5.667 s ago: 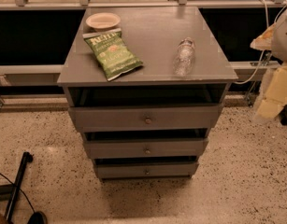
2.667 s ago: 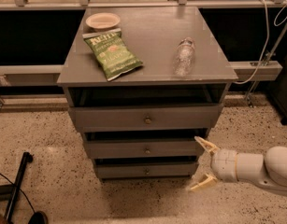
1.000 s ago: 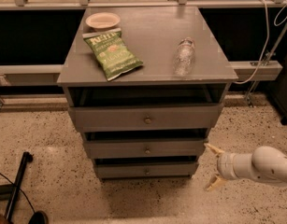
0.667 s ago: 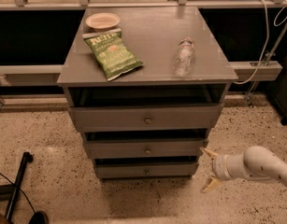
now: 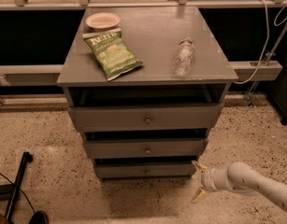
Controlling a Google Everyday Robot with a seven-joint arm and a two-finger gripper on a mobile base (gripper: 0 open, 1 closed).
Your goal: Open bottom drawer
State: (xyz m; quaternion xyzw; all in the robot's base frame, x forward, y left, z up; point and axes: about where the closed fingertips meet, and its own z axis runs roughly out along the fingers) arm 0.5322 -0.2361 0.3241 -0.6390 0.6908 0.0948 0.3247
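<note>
bottom drawer (image 5: 122, 171), grey front w/ brass knob (image 5: 147, 171), gripper (image 5: 196, 182) beside it, fingers apart

On the counter (image 5: 152, 31), a plate (image 5: 103, 20) sits at the back left with a chip bag (image 5: 112, 53) just in front of it. A water bottle (image 5: 184, 56) lies on its side toward the right, well apart from both. Below the counter three drawers are stacked: the top drawer (image 5: 115, 119), the middle drawer (image 5: 117, 149) and, lowest and nearest the floor, the bottom drawer (image 5: 119, 171). The end effector (image 5: 197, 181) hovers low, just beside the bottom drawer's right end, fingers spread, its arm reaching in from the right.
</note>
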